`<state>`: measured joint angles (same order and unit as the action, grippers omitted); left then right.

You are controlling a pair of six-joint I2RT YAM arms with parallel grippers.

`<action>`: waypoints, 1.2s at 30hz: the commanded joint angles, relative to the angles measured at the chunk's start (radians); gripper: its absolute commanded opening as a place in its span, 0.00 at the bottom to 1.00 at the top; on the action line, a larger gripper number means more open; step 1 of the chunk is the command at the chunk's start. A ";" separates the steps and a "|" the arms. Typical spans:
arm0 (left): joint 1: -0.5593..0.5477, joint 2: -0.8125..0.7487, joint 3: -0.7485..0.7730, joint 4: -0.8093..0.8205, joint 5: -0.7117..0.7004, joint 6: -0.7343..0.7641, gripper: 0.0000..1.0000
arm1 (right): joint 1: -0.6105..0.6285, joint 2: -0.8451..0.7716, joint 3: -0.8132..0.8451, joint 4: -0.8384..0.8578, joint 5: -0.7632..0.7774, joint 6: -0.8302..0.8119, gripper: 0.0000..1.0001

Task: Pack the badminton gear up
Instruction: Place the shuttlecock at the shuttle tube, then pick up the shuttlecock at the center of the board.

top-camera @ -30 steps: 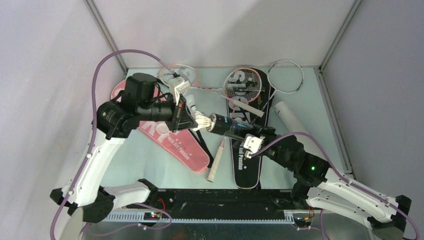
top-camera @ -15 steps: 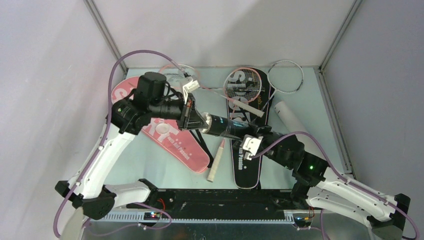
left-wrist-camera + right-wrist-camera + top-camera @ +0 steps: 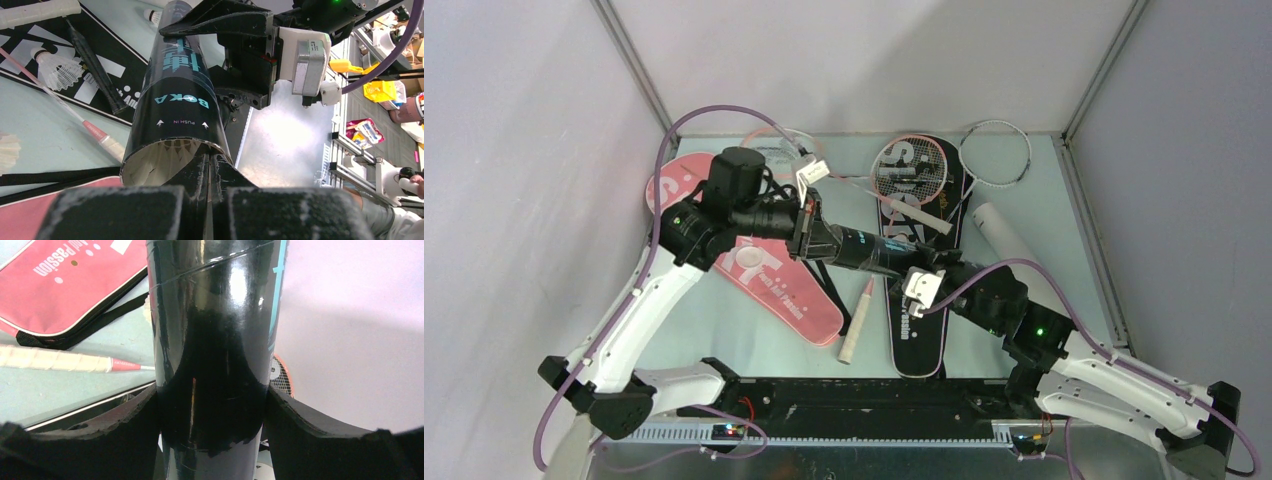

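Where the left gripper (image 3: 210,167) meets the black tube (image 3: 180,95), feathers (image 3: 159,156) show partly

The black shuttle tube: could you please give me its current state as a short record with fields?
Tube: black tube, held aloft, roughly level
Holder: right hand, one finger on each side of it
Mouth: faces the left hand; white shuttlecock feathers show inside
Left hand: shut, tips at the tube's mouth
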<state>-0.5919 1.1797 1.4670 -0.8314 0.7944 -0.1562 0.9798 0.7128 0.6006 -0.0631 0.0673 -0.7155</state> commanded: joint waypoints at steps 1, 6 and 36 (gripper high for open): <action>-0.005 -0.020 0.019 0.040 -0.038 -0.017 0.03 | 0.009 -0.004 0.024 0.108 -0.020 0.004 0.28; -0.004 -0.046 0.067 0.000 -0.108 -0.021 0.35 | 0.008 -0.005 0.024 0.087 -0.021 0.016 0.28; 0.184 -0.050 -0.109 0.207 -0.903 -0.207 0.69 | -0.040 -0.084 0.024 0.069 0.045 0.158 0.28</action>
<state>-0.4160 1.0695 1.4544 -0.7582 0.0319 -0.3031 0.9463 0.6567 0.6006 -0.0578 0.0849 -0.5900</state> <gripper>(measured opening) 0.696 0.683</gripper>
